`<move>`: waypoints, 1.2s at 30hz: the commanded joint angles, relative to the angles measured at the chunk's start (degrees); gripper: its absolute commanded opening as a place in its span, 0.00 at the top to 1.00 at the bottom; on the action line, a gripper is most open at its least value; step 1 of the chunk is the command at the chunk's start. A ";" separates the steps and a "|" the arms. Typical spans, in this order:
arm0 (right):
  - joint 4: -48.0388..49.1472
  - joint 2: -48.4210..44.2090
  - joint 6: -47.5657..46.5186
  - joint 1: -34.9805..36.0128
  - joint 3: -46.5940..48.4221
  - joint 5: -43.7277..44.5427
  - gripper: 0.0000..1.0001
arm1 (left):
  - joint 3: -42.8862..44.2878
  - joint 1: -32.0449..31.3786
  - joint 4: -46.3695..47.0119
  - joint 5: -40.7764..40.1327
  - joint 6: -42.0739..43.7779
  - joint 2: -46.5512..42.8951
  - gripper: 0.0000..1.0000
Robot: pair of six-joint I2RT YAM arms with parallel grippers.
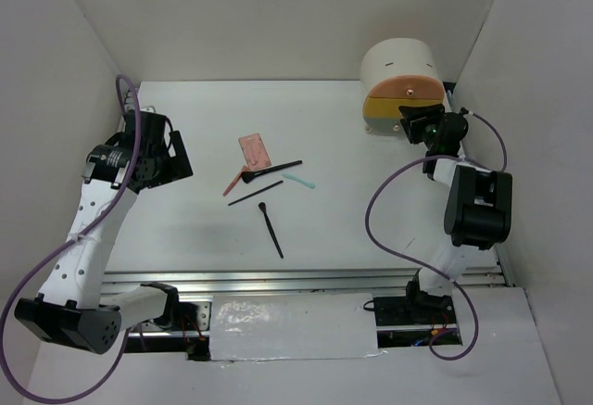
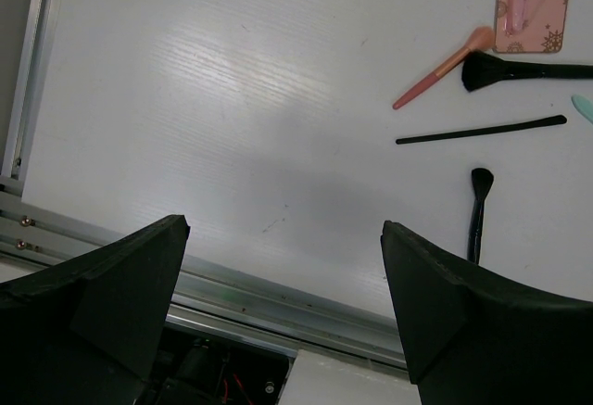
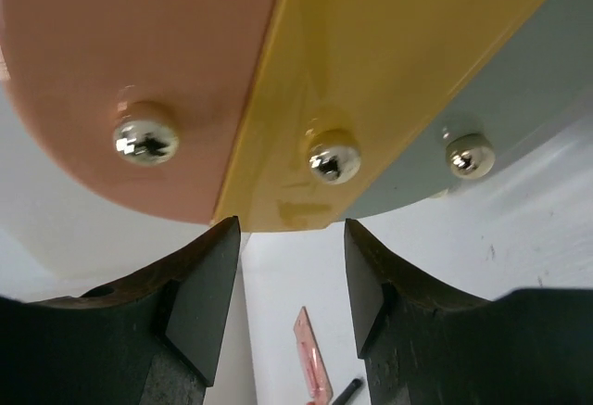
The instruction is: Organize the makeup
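Nothing is sorted yet. The makeup lies loose on the counter (image 1: 185, 229), well apart from the drawers (image 1: 398, 71) and on their left-arm side: palette (image 1: 253, 152), red brush (image 1: 237, 181), black brush (image 1: 273, 170), pencil (image 1: 256, 193) and small brush (image 1: 271, 229). The stick (image 1: 298, 181) lies closest to the drawers.

The step in hand looks like opening a drawer to make room for them. The right pincer (image 3: 292, 275) is right up against the drawer fronts, its fingers moderately spread and holding nothing. Their tips sit one near each edge of the yellow front (image 3: 398, 62). Whether they touch the fronts I cannot tell. The yellow knob (image 3: 334, 161) is just above the gap, nearer one finger.

The next move probably calls for a small rise and sideways shift to centre that knob in the gap. After that, a firm close on it and a straight pull away from the drawers.

The left pincer (image 2: 287, 275) is spread wide and empty, hanging over bare counter. It is far from the drawers, with the makeup between them.
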 commanded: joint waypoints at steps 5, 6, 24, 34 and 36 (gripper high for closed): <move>10.88 6.46 -2.55 -1.22 5.96 -8.88 0.42 | 2.12 0.25 -0.36 0.19 0.34 -1.16 0.01; 9.65 6.82 -2.99 -1.30 6.49 -8.45 0.41 | 2.30 0.25 -0.36 0.19 0.33 -0.98 0.01; 7.08 9.46 -4.40 -2.89 6.23 -6.86 0.43 | 5.11 0.25 -0.45 1.42 -0.19 2.19 0.00; 6.12 11.48 -4.49 -3.94 8.51 -7.39 0.45 | 5.64 0.16 -0.19 1.77 0.07 3.51 0.01; 6.99 12.18 -4.14 -3.85 8.60 -7.65 0.51 | 5.82 0.25 -0.28 1.77 0.16 3.77 0.01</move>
